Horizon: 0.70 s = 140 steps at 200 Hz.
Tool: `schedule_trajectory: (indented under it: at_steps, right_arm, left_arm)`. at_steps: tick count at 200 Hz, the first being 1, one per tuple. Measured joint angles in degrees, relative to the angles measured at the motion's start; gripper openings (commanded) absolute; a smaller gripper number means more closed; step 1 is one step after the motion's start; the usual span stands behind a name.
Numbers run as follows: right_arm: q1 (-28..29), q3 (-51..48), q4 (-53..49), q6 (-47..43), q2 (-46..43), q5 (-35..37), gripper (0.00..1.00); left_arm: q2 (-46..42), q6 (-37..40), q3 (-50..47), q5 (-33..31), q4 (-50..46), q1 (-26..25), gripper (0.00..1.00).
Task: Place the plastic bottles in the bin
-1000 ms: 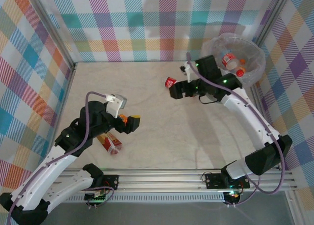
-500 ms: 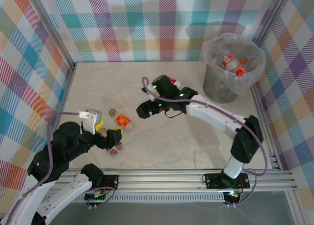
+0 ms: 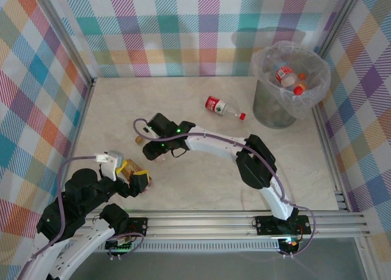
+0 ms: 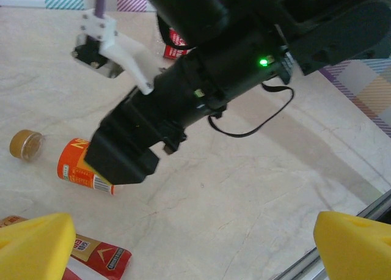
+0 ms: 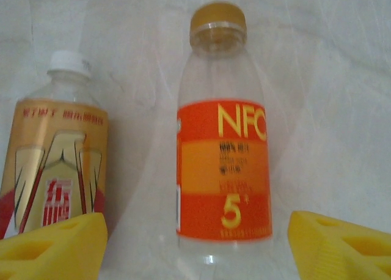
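Observation:
An orange-labelled plastic bottle (image 5: 223, 170) with a gold cap lies on the table between the yellow fingers (image 5: 52, 246) of my right gripper (image 5: 195, 249), which is open around it. From the left wrist view that bottle (image 4: 76, 167) sits under the black right gripper. My right gripper (image 3: 154, 149) covers it from above. A gold-labelled bottle (image 5: 58, 164) with a white cap lies beside it. My left gripper (image 4: 195, 249) is open and hangs high above that gold-labelled bottle (image 3: 127, 168). A red-labelled bottle (image 3: 219, 106) lies near the bin (image 3: 269, 103).
The grey bin stands at the far right corner with two bottles (image 3: 284, 75) inside its clear bag. The right arm (image 3: 214, 142) stretches across the middle of the table. A metal rail (image 3: 244, 222) runs along the near edge. Checkered walls close in the sides.
The right arm swung from beside the bin across to the table's left, coming down over the orange bottle. The left arm drew back toward the near left corner.

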Motion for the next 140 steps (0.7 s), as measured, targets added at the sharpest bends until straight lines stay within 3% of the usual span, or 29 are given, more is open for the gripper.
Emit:
schedule_trajectory:
  at_steps: [57, 140]
  right_arm:
    - [0.76, 10.82, -4.74, -1.9, 8.76, 5.38, 0.77]
    - [1.03, 16.02, -10.95, -4.5, 14.82, 6.56, 0.73]
  left_arm:
    - [-0.17, 0.66, 0.0, -0.2, 0.02, 0.0, 1.0]
    - [-0.17, 0.94, -0.11, 0.48, 0.04, 0.04, 1.0]
